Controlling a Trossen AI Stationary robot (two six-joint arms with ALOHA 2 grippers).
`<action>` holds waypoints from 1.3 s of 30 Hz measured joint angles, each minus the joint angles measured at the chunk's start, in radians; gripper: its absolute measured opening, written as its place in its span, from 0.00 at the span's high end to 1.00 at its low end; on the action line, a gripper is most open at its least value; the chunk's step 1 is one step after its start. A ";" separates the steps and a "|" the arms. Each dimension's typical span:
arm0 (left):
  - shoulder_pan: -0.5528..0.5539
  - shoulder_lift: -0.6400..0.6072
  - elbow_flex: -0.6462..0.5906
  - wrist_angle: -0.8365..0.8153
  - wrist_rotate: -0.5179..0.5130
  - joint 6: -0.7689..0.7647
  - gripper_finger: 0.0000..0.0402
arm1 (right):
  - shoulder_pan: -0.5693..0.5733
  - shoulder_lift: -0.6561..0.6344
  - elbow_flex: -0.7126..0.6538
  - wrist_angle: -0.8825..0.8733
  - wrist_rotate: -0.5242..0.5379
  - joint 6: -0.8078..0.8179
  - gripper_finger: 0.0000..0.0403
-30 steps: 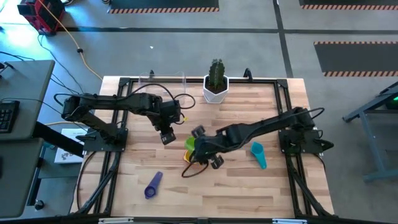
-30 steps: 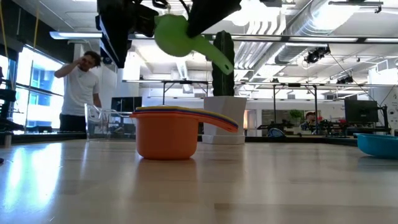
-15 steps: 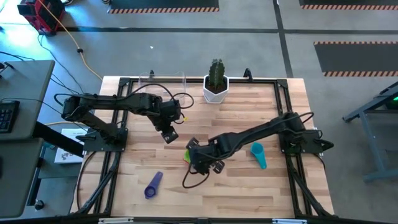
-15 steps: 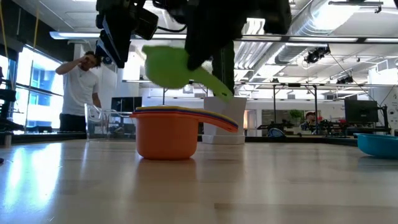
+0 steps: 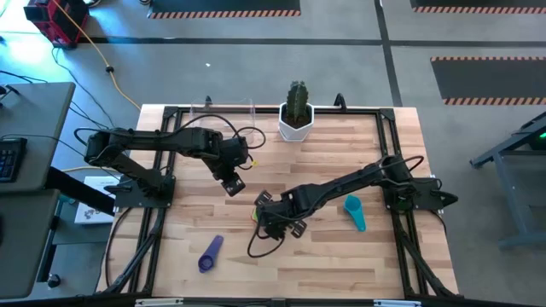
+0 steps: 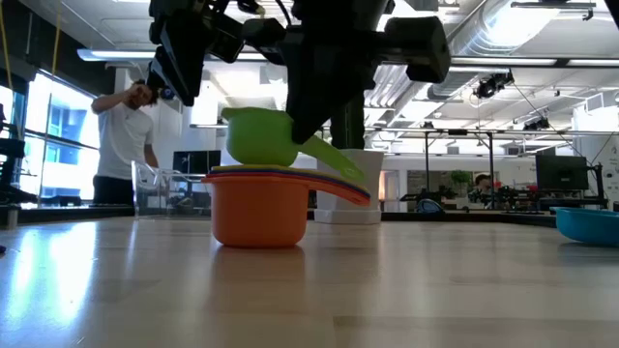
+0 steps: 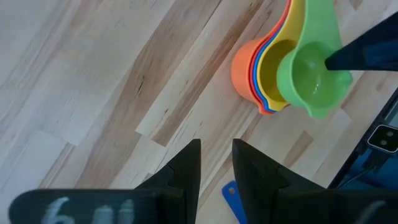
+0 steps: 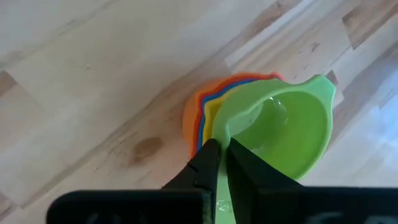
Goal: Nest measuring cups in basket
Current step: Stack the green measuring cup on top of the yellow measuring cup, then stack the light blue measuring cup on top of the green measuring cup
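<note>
Wood table [image 5: 324,153] | cactus pot [image 5: 295,119] | person [image 6: 124,135] behind

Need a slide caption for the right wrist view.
Right gripper shut on green cup, lowering it into the nested stack.

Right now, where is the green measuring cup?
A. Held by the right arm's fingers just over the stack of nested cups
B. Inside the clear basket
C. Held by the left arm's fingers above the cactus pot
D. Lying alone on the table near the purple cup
A: the right gripper pinches the handle of the green measuring cup, which sits at the top of the orange-based stack of nested cups, as the low view shows.
</note>
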State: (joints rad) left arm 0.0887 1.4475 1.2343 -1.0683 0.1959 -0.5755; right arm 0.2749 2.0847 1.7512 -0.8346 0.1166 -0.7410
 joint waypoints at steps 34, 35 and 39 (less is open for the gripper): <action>-0.006 0.000 0.000 0.001 -0.076 0.004 0.80 | -0.037 -0.001 0.086 -0.283 0.049 0.709 0.85; -0.009 0.000 0.000 0.001 -0.081 0.008 0.80 | -0.040 -0.001 0.086 -0.314 0.040 0.753 0.85; -0.021 0.000 0.000 0.000 -0.097 0.011 0.80 | -0.042 -0.002 0.075 -0.415 0.032 0.901 0.85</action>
State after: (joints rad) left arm 0.0672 1.4475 1.2343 -1.0679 0.0987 -0.5648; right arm 0.2333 2.0824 1.8264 -1.2500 0.1486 0.1596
